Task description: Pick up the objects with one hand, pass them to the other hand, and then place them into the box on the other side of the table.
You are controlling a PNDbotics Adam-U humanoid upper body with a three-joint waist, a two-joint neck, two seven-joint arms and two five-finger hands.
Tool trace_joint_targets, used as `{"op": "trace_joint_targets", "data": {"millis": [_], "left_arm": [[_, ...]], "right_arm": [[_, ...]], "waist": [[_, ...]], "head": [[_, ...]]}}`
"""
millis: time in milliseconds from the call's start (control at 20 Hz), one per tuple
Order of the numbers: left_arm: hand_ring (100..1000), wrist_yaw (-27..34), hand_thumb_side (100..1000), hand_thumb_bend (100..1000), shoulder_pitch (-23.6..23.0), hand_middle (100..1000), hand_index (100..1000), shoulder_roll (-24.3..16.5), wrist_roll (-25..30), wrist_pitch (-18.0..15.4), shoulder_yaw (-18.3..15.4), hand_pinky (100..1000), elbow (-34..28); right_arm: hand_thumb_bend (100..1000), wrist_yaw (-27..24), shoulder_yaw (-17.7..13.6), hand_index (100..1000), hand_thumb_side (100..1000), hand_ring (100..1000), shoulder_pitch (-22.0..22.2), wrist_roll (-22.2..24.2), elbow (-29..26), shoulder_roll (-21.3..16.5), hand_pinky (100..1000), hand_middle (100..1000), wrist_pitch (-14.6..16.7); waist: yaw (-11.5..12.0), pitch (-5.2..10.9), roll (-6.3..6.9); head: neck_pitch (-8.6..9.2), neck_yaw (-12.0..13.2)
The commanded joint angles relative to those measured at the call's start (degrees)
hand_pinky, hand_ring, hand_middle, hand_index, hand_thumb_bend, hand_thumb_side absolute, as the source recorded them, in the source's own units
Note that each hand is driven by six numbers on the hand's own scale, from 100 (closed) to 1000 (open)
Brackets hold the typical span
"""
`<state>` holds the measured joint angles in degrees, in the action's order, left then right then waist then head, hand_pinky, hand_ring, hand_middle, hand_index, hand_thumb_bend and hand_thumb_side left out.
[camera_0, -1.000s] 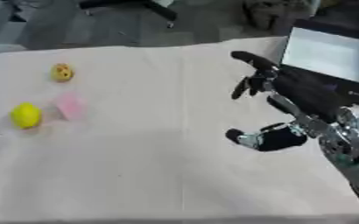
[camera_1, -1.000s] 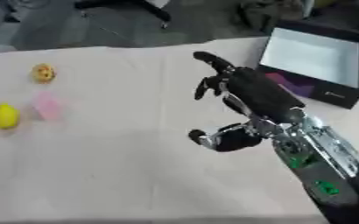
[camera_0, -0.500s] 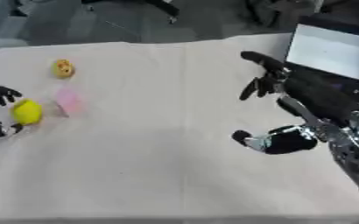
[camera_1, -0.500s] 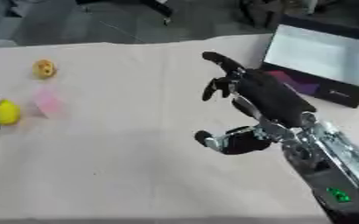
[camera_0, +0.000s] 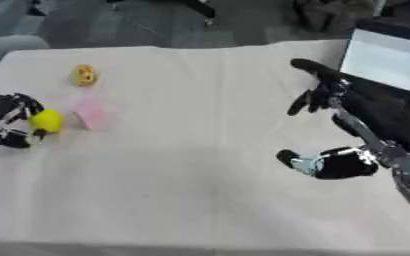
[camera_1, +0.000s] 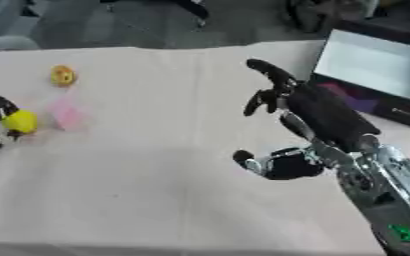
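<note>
My left hand (camera_0: 7,121) is at the left edge of the table (camera_0: 200,190), fingers curled round the yellow ball (camera_0: 46,120) from its outer side. I judge contact only just made; the ball sits on the cloth, not lifted. A pink block (camera_0: 89,111) lies just beside the ball on its inner side, and a small orange-yellow thing (camera_0: 85,75) sits further toward the far edge, apart from both.

My right hand (camera_1: 283,100) hangs above the right half of the table, fingers loosely bent and empty, thumb low. The box (camera_1: 379,75) stands open at the right edge, behind it.

Step in hand: grasp the ball. Notes to self: bring the thumb fully under before lifting, as a round thing may roll out toward the pink block. Lift straight up, then carry toward the table's middle. Turn the right palm up to receive.
</note>
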<state>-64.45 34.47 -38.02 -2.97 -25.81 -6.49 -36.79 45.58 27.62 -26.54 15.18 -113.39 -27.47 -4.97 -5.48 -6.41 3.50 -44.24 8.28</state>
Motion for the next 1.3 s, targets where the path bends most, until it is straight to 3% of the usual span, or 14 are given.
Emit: {"op": "trace_joint_targets", "data": {"millis": [50,200,350,650,1000,1300], "left_arm": [[479,1.1,104,119,0.5,460,630,-2.2,-0.5,-1.9,0.2,618,-3.3],[470,4.2,103,100,0.1,449,617,-3.2,0.5,-5.4,0.4,622,-10.0],[459,11.3,109,100,-0.8,436,602,-4.0,2.8,-8.8,1.0,624,-18.4],[444,31.0,134,100,-3.0,417,578,-2.2,15.5,-12.5,7.1,624,-31.7],[438,49.5,152,100,-2.2,411,568,2.7,33.6,-8.6,17.6,622,-43.2],[434,59.1,161,100,2.2,406,561,6.4,41.7,-3.1,21.2,624,-47.7]], "right_arm": [[491,-0.1,-0.5,636,334,580,-0.7,-0.2,-1.2,-0.6,577,1000,0.0],[500,0.0,-0.6,643,322,583,-0.7,-0.1,-1.2,-0.8,580,1000,0.1],[513,0.3,-0.8,658,309,590,-0.9,0.1,-1.2,-1.0,583,1000,0.3],[536,0.7,-0.6,698,290,633,-2.3,0.1,-1.2,-1.2,594,1000,1.3],[527,1.4,0.0,756,245,654,-4.3,0.8,-1.2,-0.8,606,1000,2.7],[497,1.0,0.7,759,230,654,-5.8,2.1,-1.2,-0.4,613,1000,3.7]], "waist": [[0.3,0.9,0.09],[0.7,1.01,0.13],[1.1,1.08,0.18],[1.1,1.18,0.31],[0.7,1.16,0.32],[0.8,1.22,0.38]], "head": [[0.12,0.1],[0.12,-0.5],[0.12,-1.3],[0.12,-2.2],[0.12,-2.4],[0.12,-2.8]]}}
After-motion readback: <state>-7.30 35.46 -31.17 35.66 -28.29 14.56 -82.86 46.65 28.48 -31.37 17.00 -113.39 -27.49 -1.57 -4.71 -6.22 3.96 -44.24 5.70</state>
